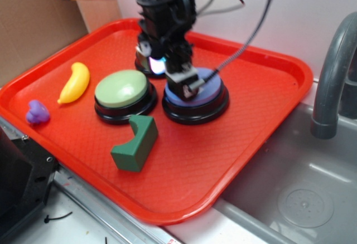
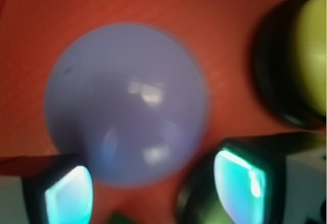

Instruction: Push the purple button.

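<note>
The purple button (image 1: 205, 94), a periwinkle dome on a black base, stands on the red tray (image 1: 251, 132) right of centre. My gripper (image 1: 187, 85) is directly over its left part, fingertips down at or touching the dome. In the wrist view the dome (image 2: 125, 101) fills the middle, blurred and very close. My gripper (image 2: 153, 188) stands open there, and its two fingers (image 2: 69, 196) with cyan-lit pads sit apart at the bottom corners. Nothing is held.
A green-topped button (image 1: 122, 91) stands left of the purple one, and a third button (image 1: 149, 66) is partly hidden behind the arm. A yellow banana (image 1: 75, 82), small purple toy (image 1: 37, 112) and green block (image 1: 135, 142) lie on the tray. A sink (image 1: 301, 194) and faucet (image 1: 332, 82) are at right.
</note>
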